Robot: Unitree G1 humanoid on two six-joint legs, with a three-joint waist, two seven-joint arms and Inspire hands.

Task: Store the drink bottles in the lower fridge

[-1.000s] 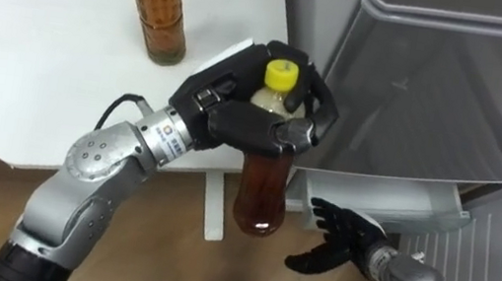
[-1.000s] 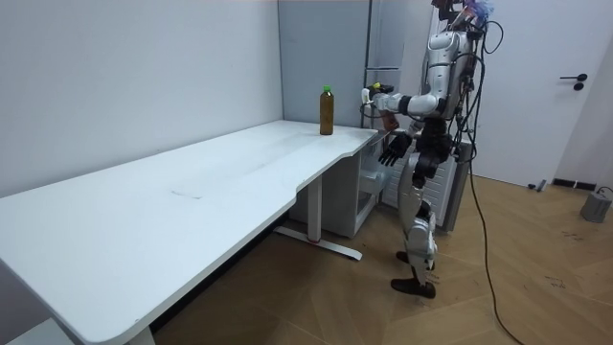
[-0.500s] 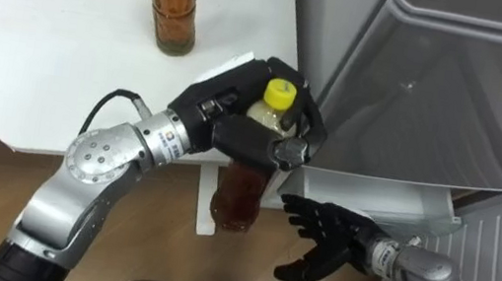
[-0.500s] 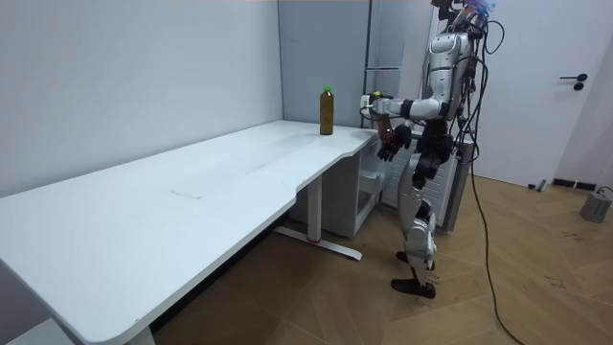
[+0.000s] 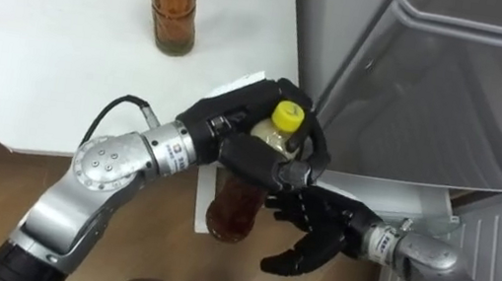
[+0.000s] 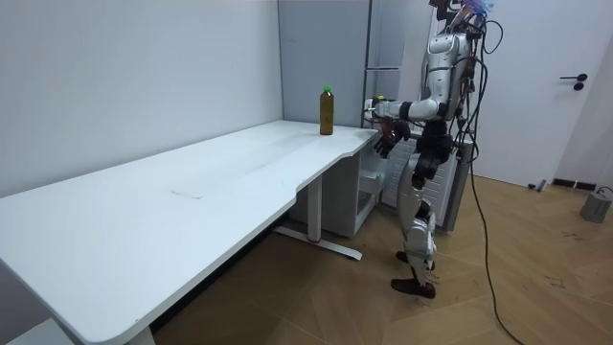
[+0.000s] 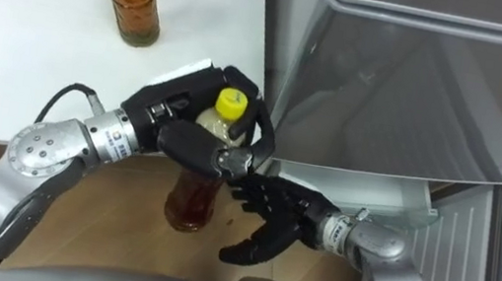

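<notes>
- Left hand (image 5: 243, 141): fingers and thumb curled round the neck and shoulder of a yellow-capped bottle (image 5: 233, 208), gripping it from above.
- Yellow-capped bottle: brown drink, hangs tilted below the left hand, past the table's edge and above the wooden floor, just in front of the fridge.
- Right hand (image 5: 315, 232): fingers spread and relaxed, holding nothing. It sits just beside the bottle's lower half, under the left hand. Whether it touches the bottle cannot be told.
- Second bottle (image 5: 174, 4): brown drink, stands upright on the table near its corner, well apart from both hands.
- Table (image 5: 27, 37): white, at the robot's left.
- Fridge (image 5: 437, 99): grey, directly ahead of the robot, beside the table's end.
</notes>
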